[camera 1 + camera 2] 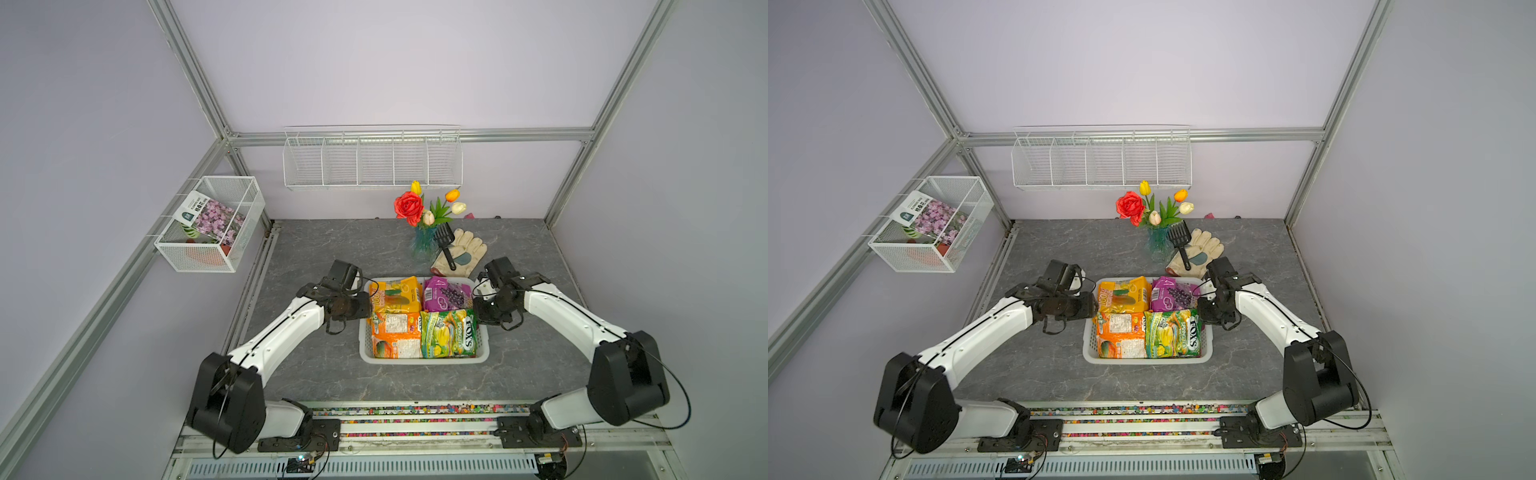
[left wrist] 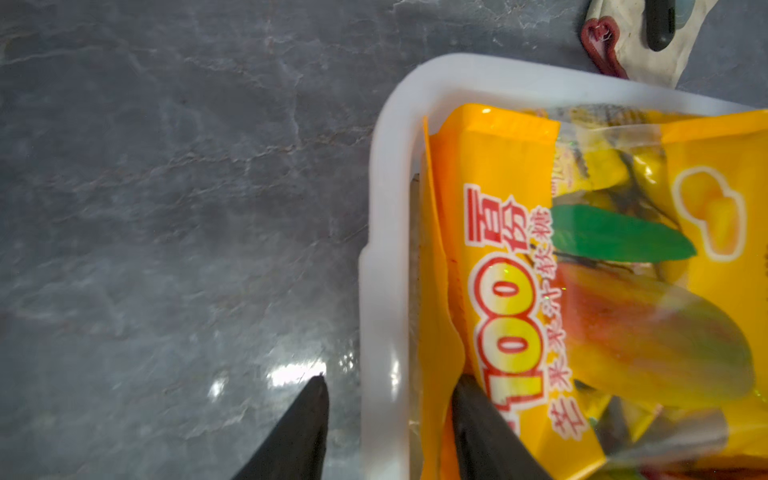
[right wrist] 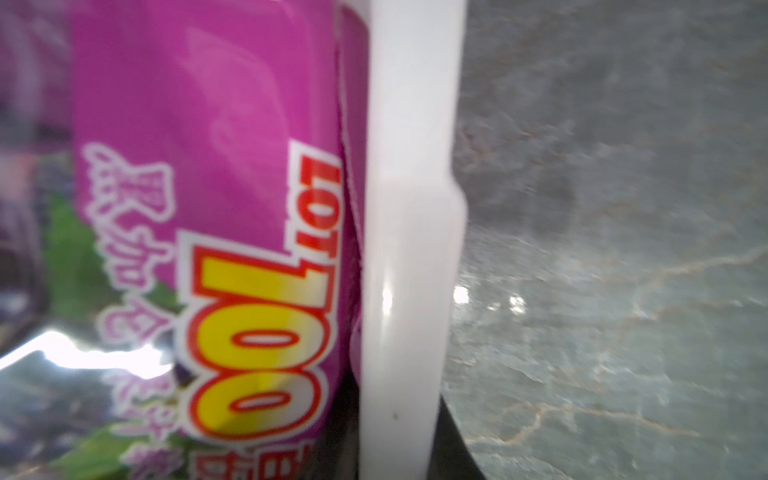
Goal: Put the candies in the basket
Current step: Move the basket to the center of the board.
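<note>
Mid-table [image 1: 316,374]: basket [image 1: 424,360], four candies [image 1: 1173,332] showing on top. Back-left corner of it: mango bag [image 1: 397,295]. Back-right: grape bag [image 1: 446,294]. Front-left: orange FOX'S bag [image 1: 395,334]. Front-right: green FOX'S bag [image 1: 451,334]. No loose candy anywhere on the table; more bags underneath or not, impossible to tell.

At the basket's left rim: left gripper [image 2: 388,378], spread astride it, one finger outside over the table, one inside against the mango bag, outer one not yet touching. At the right rim: right gripper [image 1: 477,307], pinched onto the rim judging by the wrist view, dark fingers flush on both sides.

Judged step: past loading, taking hold of the basket by both side rims.

Next, probably: close left onto the rim without trapping the mango bag's edge, then lift or shift level and in step on both sides, to avoid tipping or twisting the thin plastic.
</note>
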You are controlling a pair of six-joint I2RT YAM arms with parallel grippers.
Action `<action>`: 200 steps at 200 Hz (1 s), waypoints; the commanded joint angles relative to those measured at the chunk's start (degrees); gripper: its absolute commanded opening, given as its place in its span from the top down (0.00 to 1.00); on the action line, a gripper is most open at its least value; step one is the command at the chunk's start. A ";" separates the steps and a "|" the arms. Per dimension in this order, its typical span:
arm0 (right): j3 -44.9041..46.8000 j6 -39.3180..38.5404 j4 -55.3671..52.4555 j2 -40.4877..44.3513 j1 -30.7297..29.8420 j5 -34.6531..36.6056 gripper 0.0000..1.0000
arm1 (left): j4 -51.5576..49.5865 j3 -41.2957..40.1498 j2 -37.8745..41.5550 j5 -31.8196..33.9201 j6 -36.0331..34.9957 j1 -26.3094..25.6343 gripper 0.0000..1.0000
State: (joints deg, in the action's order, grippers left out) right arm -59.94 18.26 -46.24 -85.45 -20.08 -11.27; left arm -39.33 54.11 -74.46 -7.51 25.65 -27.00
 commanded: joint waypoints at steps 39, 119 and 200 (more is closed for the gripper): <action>-4.25 -6.76 -2.52 -6.23 -7.09 -5.40 0.80 | -4.19 -5.66 21.92 17.64 5.26 1.65 0.38; 1.14 -0.59 3.89 11.25 -6.34 3.68 0.43 | 8.69 -3.87 17.50 33.54 2.91 10.25 0.18; 21.13 -6.90 38.00 34.45 6.71 39.62 0.01 | 43.94 -17.48 12.51 25.44 -21.71 10.50 0.00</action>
State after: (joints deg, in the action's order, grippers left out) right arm -47.88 14.92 -22.59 -53.30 -18.46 15.77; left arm -8.84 41.15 -61.93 17.61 12.29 -16.88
